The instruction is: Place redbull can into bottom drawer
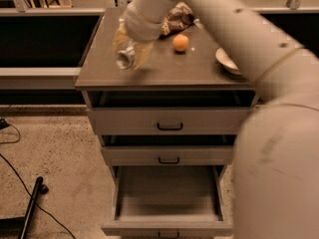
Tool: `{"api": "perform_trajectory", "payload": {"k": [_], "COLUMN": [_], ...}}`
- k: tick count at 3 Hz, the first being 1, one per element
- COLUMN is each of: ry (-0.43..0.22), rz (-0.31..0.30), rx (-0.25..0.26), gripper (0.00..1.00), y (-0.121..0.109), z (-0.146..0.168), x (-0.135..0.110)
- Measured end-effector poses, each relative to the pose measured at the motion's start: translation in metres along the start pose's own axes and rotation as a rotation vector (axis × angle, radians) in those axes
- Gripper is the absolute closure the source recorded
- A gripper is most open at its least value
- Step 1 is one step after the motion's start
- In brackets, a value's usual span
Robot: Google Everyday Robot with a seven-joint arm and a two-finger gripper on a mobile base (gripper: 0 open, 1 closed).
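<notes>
My gripper [128, 51] is over the left part of the cabinet top [159, 71], shut on the redbull can [125, 58]. The can is tilted, its silver end pointing down and toward the camera, a little above the surface. The bottom drawer [168, 222] is pulled open below and its grey inside shows nothing in it. The two drawers above it, the top drawer [169, 121] and the middle drawer [168, 156], are shut. My arm [259, 59] crosses from the right.
An orange [180, 43], a crumpled snack bag [177, 17] and a pale bowl [228, 61] are on the cabinet top. A black pole and cables [30, 208] lie on the floor at the left. Shelving runs behind the cabinet.
</notes>
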State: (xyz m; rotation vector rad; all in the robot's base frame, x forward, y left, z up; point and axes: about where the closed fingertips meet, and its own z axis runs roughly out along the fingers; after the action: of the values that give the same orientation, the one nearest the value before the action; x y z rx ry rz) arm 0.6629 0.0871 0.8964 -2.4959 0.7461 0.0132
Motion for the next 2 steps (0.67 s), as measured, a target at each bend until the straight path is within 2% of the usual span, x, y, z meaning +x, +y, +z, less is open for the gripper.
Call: {"api": "perform_trajectory", "payload": {"k": [1, 2], "ry": [0.120, 0.276], "rz": [0.208, 0.470], "rx": [0.081, -0.033], "gripper": [1.00, 1.00], "y": [0.049, 0.142], "z": [-0.075, -0.105], "x": [0.012, 0.039]}}
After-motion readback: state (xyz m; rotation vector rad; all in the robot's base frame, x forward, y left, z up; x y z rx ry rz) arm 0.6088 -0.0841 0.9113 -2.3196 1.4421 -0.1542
